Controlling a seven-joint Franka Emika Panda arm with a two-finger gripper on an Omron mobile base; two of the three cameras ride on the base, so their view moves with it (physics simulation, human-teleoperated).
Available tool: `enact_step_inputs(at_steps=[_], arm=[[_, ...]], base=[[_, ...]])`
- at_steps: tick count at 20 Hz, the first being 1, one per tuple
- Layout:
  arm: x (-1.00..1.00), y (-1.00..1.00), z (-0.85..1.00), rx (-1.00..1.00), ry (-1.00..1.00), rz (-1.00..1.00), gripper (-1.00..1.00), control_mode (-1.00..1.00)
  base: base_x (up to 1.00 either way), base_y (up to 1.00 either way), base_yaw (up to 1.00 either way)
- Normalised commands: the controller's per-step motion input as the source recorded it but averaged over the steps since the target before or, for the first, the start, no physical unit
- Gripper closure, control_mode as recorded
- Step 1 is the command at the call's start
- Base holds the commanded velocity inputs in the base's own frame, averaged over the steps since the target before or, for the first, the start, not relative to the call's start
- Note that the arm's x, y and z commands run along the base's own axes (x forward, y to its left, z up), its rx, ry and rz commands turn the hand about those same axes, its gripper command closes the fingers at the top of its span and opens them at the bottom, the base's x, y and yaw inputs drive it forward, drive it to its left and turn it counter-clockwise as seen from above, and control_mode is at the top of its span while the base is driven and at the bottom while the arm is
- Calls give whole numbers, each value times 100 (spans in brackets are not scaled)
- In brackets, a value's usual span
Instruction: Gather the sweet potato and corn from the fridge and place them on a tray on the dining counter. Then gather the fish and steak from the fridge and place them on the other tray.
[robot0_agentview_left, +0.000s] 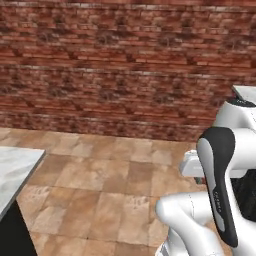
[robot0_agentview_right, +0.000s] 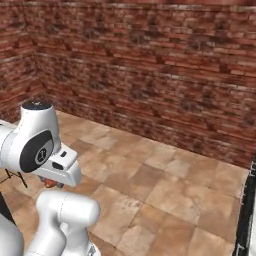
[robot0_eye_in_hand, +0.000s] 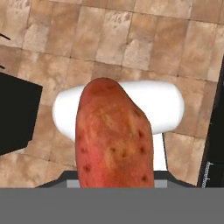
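Note:
The sweet potato, a reddish-orange oval lump with dark spots, stands large in the middle of the hand view and covers my fingertips. It hangs above the tiled floor with my gripper shut on it. In the right base view a bit of the sweet potato peeks out under the white hand, where my gripper points down. A corner of the white marble dining counter shows at the left of the left base view. The fridge, the trays, the corn, the fish and the steak are out of view.
A red brick wall runs across the back, with brown floor tiles in front of it. A dark upright edge stands at the far right. Black shapes lie to the left and right in the hand view.

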Motion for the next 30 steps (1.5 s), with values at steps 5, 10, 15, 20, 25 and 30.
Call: enact_step_inputs(at_steps=[5, 10, 15, 20, 25, 30], arm=[[0, 0, 0, 0, 0, 0, 100, 100], [0, 0, 0, 0, 0, 0, 100, 100], [0, 0, 0, 0, 0, 0, 100, 100], [0, 0, 0, 0, 0, 0, 100, 100], [0, 0, 0, 0, 0, 0, 100, 100], [0, 0, 0, 0, 0, 0, 100, 100]], base=[[100, -30, 41], [100, -29, 42], [100, -24, 44], [100, -21, 45], [100, -21, 46], [100, -21, 46]])
